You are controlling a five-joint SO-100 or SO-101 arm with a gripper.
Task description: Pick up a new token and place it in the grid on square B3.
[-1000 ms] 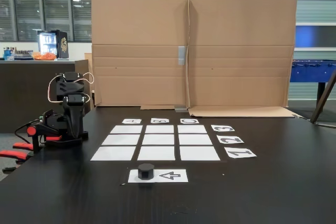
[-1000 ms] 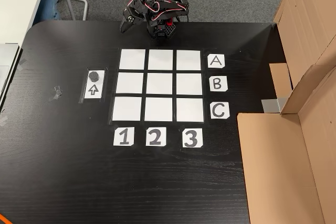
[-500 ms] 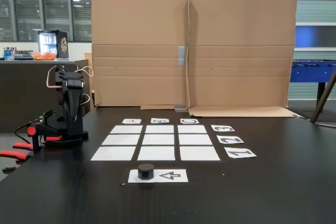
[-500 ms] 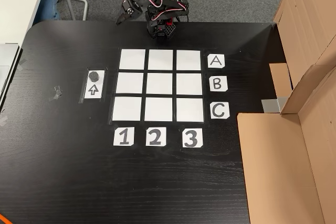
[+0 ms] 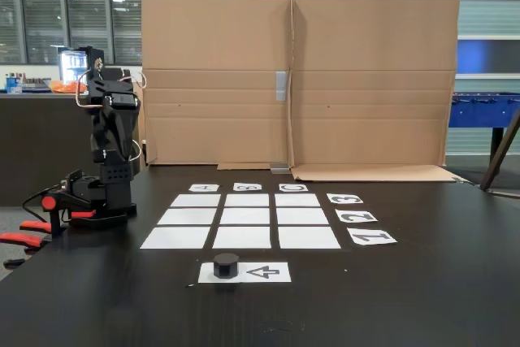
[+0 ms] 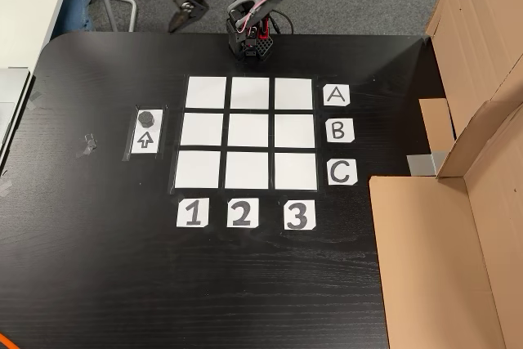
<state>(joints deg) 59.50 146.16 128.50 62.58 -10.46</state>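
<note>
The black token (image 5: 226,265) (image 6: 146,118) sits on a white sheet printed with an arrow (image 6: 147,141), just outside the grid (image 5: 246,217) (image 6: 248,131) on the column 1 side. Square B3 (image 6: 295,131) (image 5: 247,199) is bare white paper, as are the other cells. My gripper (image 6: 175,24) (image 5: 106,152) hangs raised off the table's far edge beside the arm base (image 6: 249,41), well away from the token. Its fingers look pressed together with nothing in them.
Letter cards A, B, C (image 6: 337,129) and number cards 1, 2, 3 (image 6: 240,213) edge the grid. Big cardboard panels (image 6: 458,226) (image 5: 301,79) stand along one side of the table. A small scrap of tape (image 6: 87,145) lies beyond the arrow sheet.
The arm has unfolded and risen from its low tucked pose. In the view from above, the gripper has swung up and left, off the table's edge. The token has not moved.
</note>
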